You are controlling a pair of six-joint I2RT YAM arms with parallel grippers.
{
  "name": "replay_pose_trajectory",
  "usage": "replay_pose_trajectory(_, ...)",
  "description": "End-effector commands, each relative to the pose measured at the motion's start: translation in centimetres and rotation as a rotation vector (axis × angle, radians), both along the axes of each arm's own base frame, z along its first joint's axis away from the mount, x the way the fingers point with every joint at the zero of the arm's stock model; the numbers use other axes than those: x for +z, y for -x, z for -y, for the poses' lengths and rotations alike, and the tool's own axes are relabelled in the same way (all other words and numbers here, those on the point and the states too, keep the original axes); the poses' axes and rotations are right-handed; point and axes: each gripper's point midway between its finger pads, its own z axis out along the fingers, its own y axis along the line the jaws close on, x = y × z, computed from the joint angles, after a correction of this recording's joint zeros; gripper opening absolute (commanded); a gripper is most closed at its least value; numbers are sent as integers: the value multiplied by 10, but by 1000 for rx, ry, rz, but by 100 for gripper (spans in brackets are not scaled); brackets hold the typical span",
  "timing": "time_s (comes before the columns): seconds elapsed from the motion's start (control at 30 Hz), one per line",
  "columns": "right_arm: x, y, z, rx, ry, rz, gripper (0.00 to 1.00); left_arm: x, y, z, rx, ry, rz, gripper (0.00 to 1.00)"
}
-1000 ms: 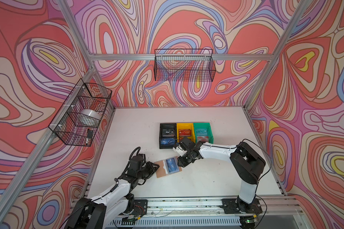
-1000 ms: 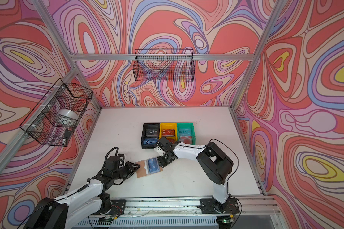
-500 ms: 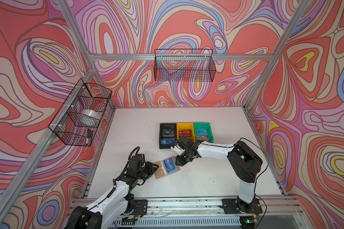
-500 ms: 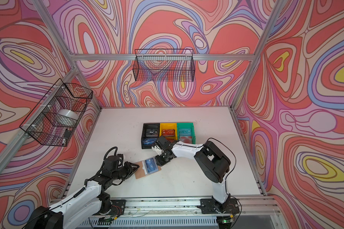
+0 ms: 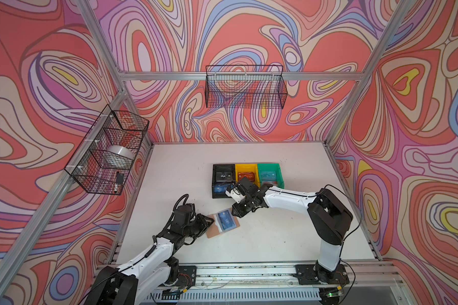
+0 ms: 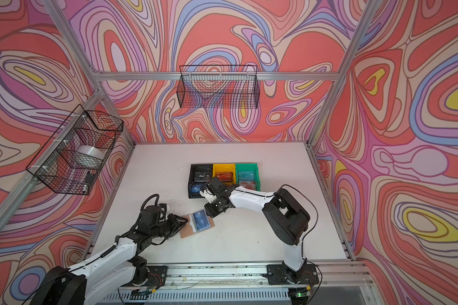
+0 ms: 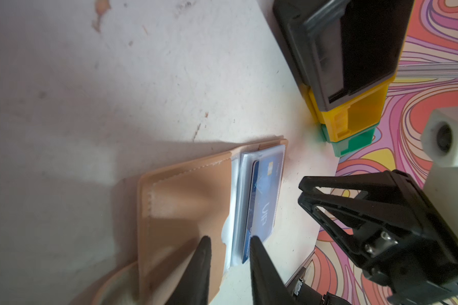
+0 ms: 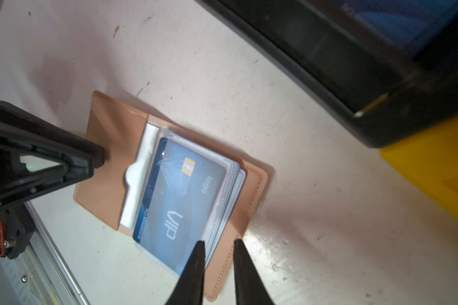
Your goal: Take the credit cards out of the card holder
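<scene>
Card holder (image 8: 103,192) lies open on the bench (image 8: 222,66) under both tools, the jaws of each slightly apart. Left tool (image 7: 228,239) pins the limp cover (image 7: 185,200); right tool (image 8: 218,241) straddles the sleeves (image 8: 230,200). Blue card (image 8: 180,190), stiff and slick, is probably best gripped by its exposed edge.

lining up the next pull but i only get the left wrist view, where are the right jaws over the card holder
Observer: The right wrist view shows the right gripper with jaws slightly apart, tips at the edge of the clear sleeve pages of the card holder, beside the blue card.
Operator: whats in the bins
Observer: In both top views the black bin holds a black vip card, the yellow bin a red card.
</scene>
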Motion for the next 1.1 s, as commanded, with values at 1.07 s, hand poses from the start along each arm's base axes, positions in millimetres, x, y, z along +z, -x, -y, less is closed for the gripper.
replay_pose_trajectory(1.07, -24, 2, -15, 14, -29, -70, 15, -4, -19, 26, -39, 56, 17, 25)
